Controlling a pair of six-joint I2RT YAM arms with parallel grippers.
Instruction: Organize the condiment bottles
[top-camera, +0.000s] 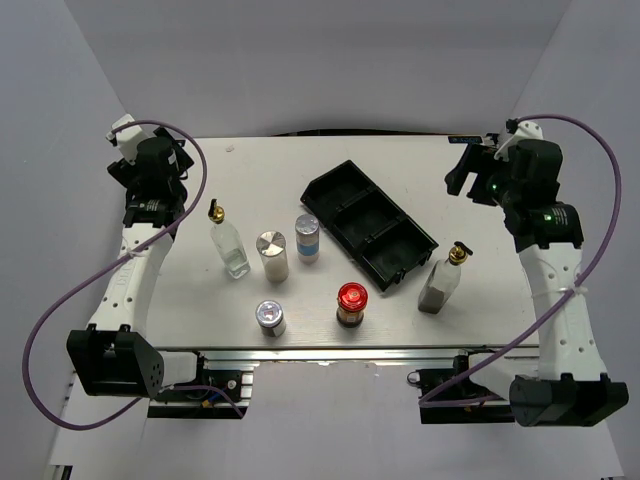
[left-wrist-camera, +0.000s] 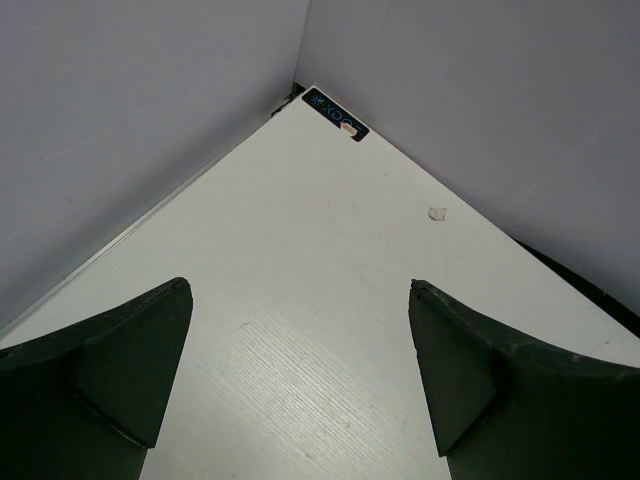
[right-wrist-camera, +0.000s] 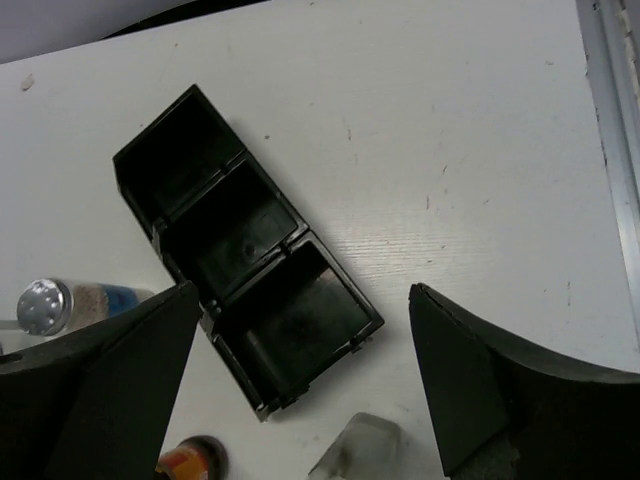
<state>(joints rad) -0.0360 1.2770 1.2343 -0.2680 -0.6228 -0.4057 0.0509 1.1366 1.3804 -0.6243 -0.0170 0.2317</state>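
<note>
**Claws**
- Left claw (left-wrist-camera: 300, 290): fingers wide apart, gripping nothing, over the far left corner of the white worktop (left-wrist-camera: 300, 200). Its wrist view shows bare surface only, with no bottles in it.
- Right claw (right-wrist-camera: 305, 290): fingers wide apart, gripping nothing, raised at the far right side.

**Black plastic three-compartment tray** (top-camera: 370, 222): lies diagonally, right of centre.

**Condiment bottles:** six, all upright on the worktop, outside the tray.
- Clear glass bottle with gold pour spout (top-camera: 230, 247): left of centre.
- Plain silver-capped shaker (top-camera: 273, 257): just beside it, on its right.
- Blue-labelled silver-capped shaker (top-camera: 308, 238): between the plain shaker and the tray. In the right wrist view it is half hidden behind a finger.
- Small silver-capped jar (top-camera: 270, 318): near the front edge.
- Red-lidded dark jar (top-camera: 351, 304): near the front edge, close to the tray's near end.
- Second gold-spouted clear glass bottle (top-camera: 442, 280): right of the tray's near end.

In the right wrist view the last two are cut off at the bottom edge. The labels are too small to read.
</note>
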